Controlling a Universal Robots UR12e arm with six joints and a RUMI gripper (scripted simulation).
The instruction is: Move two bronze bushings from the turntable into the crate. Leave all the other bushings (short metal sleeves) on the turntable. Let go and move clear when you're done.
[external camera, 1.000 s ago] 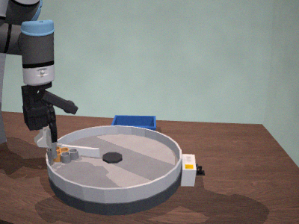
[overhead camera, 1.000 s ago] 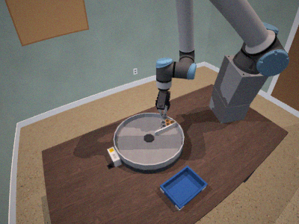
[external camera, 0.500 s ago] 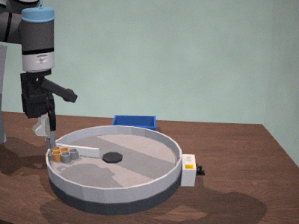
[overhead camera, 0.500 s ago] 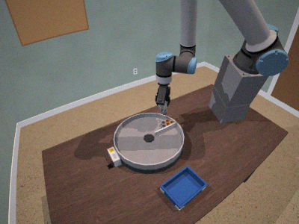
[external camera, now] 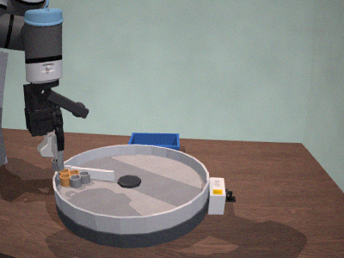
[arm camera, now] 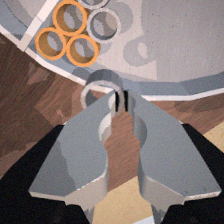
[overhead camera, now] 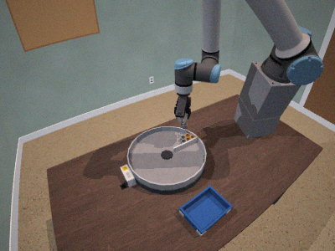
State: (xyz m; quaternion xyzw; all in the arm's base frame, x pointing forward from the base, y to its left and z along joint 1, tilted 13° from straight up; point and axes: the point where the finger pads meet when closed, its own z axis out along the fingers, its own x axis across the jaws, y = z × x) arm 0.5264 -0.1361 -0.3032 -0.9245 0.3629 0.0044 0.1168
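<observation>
Count from the wrist view: three bronze bushings (arm camera: 69, 18) (arm camera: 51, 43) (arm camera: 83, 49) packed in a tight cluster, touching one another. Grey bushings: one (arm camera: 104, 25) against the cluster, a second cut off by the top edge of that view, and a third (arm camera: 102, 82) apart from the rest, at the fingertips. One blue crate (overhead camera: 205, 208), one turntable (overhead camera: 134, 171) and one white box (overhead camera: 127, 175) against the turntable's rim.

The bronze bushings were short open rings, orange-brown walls with darker bores, standing upright on the grey turntable floor near its rim, beside a white divider bar (external camera: 92, 173). None lay in the crate, which sat on the wooden table (overhead camera: 268, 176) well apart from them, on the far side of the turntable.

The arm reached down over the turntable's edge with the wrist pointing straight down. The gripper (arm camera: 122, 100) had its jaws pinched nearly together on the wall of the lone grey bushing; that ring hung over the rim, partly outside it.
</observation>
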